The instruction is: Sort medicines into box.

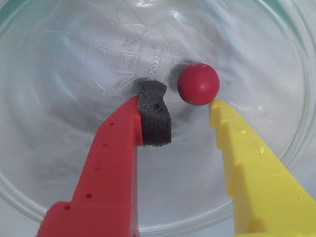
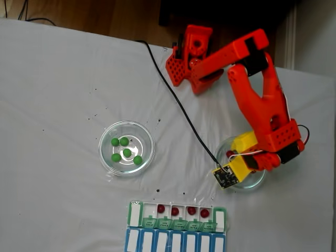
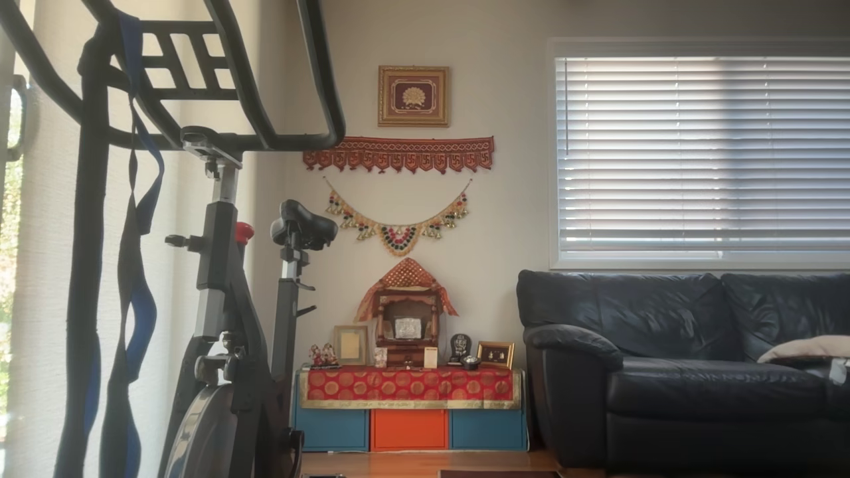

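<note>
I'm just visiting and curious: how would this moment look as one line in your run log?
stage: reaching for red ball | gripper: open, inside glass dish | ball: beside yellow fingertip, not gripped | box: four red balls in

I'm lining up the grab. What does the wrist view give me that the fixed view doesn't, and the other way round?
Wrist view: the end effector is open, its foam pad apart from the red ball, which touches the yellow finger.
Fixed view: five green balls in the left dish, four red balls already in the box.
Both: the right glass dish holding that ball.
</note>
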Robot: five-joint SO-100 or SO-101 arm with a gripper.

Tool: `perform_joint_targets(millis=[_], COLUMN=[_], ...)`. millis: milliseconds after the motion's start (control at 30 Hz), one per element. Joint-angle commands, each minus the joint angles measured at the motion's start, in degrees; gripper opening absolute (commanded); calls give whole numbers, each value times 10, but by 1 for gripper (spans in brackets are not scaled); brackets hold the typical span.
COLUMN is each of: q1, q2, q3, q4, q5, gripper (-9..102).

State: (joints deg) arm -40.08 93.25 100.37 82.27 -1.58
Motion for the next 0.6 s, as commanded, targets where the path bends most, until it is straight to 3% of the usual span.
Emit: perform_joint_targets(millis=[0, 567], q1=[3, 20], q2=[4, 26], q3=[-15, -33], q4=[18, 28], q5=[-4, 18], gripper=[17, 17])
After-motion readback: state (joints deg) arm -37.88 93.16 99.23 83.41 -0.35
